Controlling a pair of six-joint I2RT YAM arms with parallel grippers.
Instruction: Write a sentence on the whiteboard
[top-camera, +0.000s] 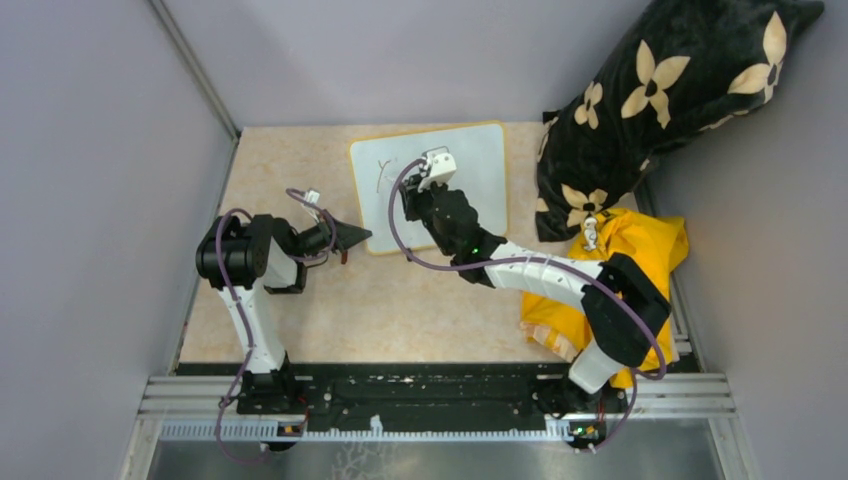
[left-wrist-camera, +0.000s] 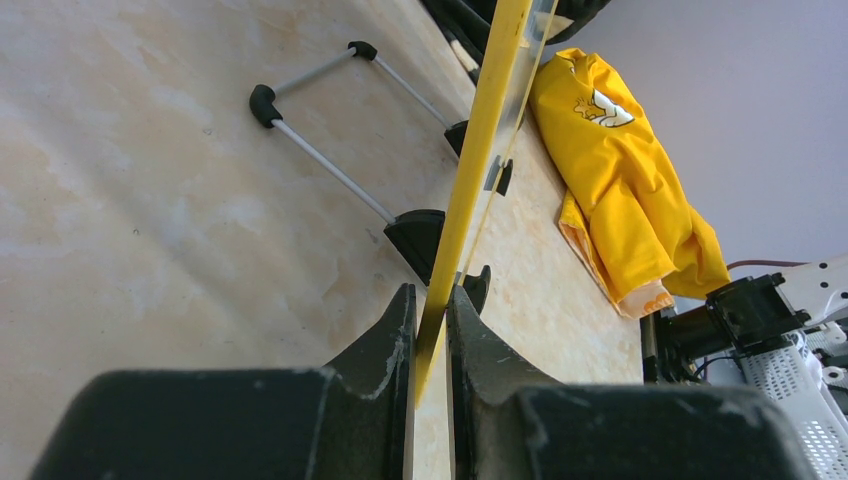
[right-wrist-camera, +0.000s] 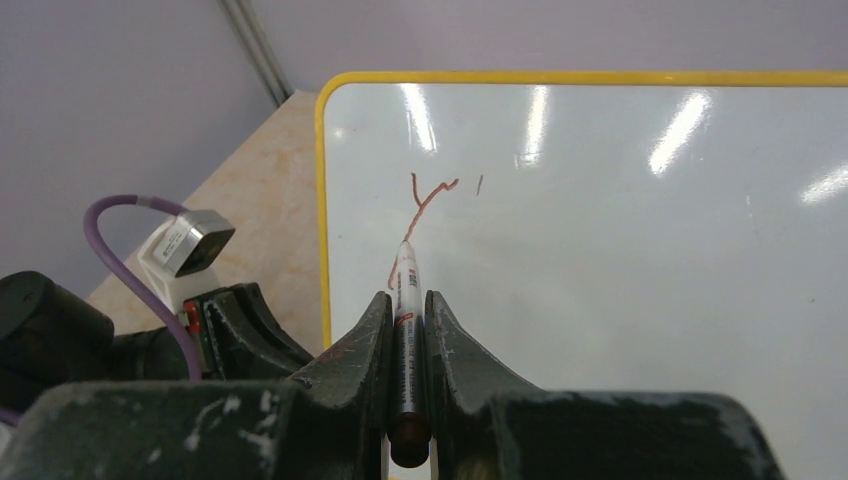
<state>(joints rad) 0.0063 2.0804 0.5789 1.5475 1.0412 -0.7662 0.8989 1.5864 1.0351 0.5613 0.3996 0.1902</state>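
Right wrist view showed the right claw (right-wrist-camera: 405, 300) squeezing a marker (right-wrist-camera: 405, 275) against the whiteboard (right-wrist-camera: 620, 250) by a red mark (right-wrist-camera: 428, 198), while the left claw (left-wrist-camera: 430, 300) pinched its yellow edge on the surface (right-wrist-camera: 270, 200).

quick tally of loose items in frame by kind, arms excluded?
whiteboard: 1
marker: 1
yellow garment: 1
black floral cushion: 1
Total: 4
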